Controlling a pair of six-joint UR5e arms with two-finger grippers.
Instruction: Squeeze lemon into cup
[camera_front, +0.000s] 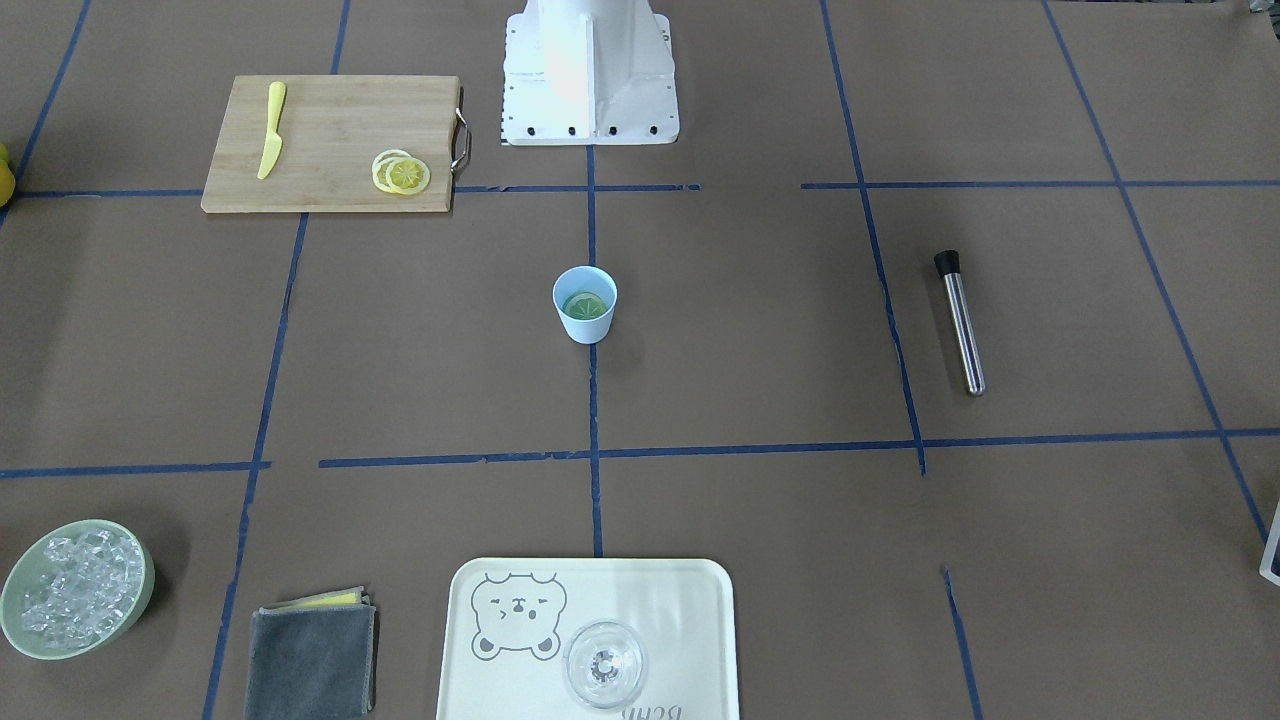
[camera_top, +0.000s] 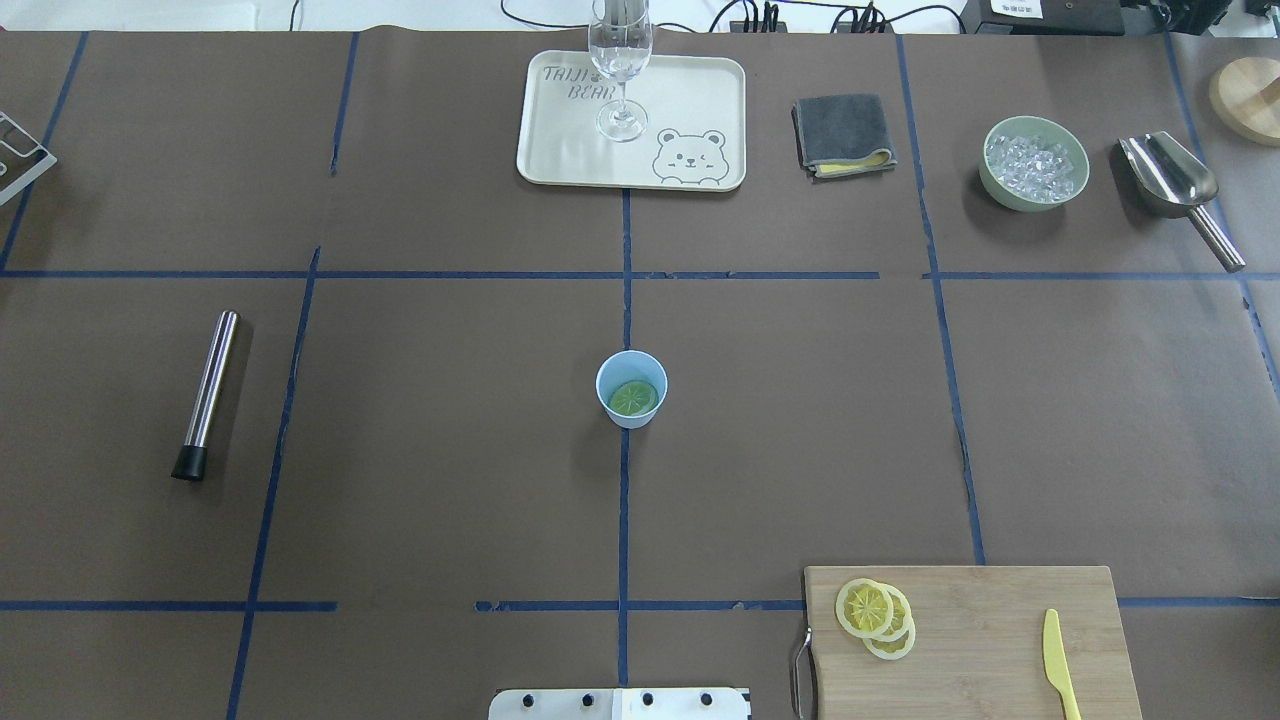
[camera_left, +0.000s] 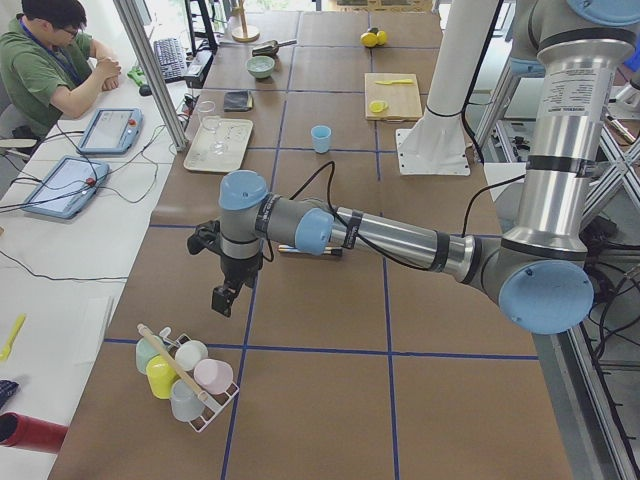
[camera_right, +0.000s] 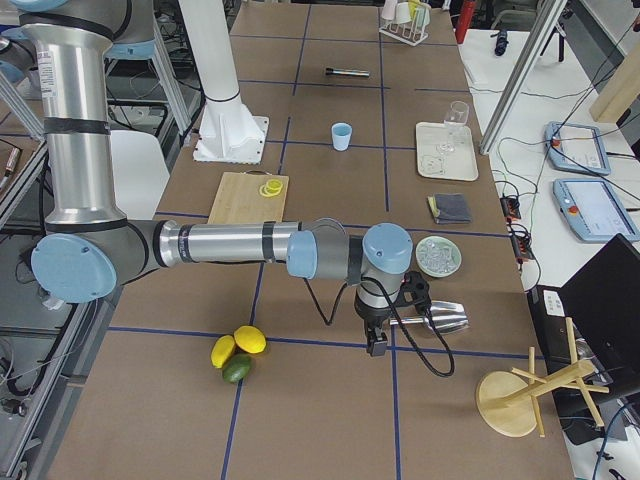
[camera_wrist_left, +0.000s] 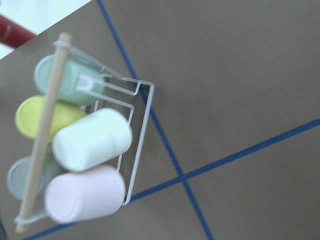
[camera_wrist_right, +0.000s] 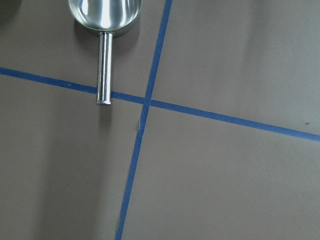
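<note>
The pale-blue cup (camera_front: 585, 325) stands at the table's middle, also in the overhead view (camera_top: 631, 416). A lemon slice (camera_front: 586, 305) lies flat inside it and looks greenish against the blue (camera_top: 634, 398). More lemon slices (camera_top: 873, 610) lie stacked on the wooden cutting board (camera_top: 990, 620). My left gripper (camera_left: 225, 298) hangs far off near a cup rack, and my right gripper (camera_right: 375, 345) hangs near a steel scoop. Both show only in the side views; the left one is open, but I cannot tell whether the right one is open or shut. Neither wrist view shows fingers.
A yellow knife (camera_top: 1060, 678) lies on the board. A steel muddler (camera_top: 205, 394) lies left. At the far edge are a tray (camera_top: 560, 150) with a clear glass (camera_top: 621, 60), a folded cloth (camera_top: 843, 134), a green ice bowl (camera_top: 1034, 162) and a scoop (camera_top: 1175, 185). The rack of cups (camera_wrist_left: 80, 150) is under the left wrist.
</note>
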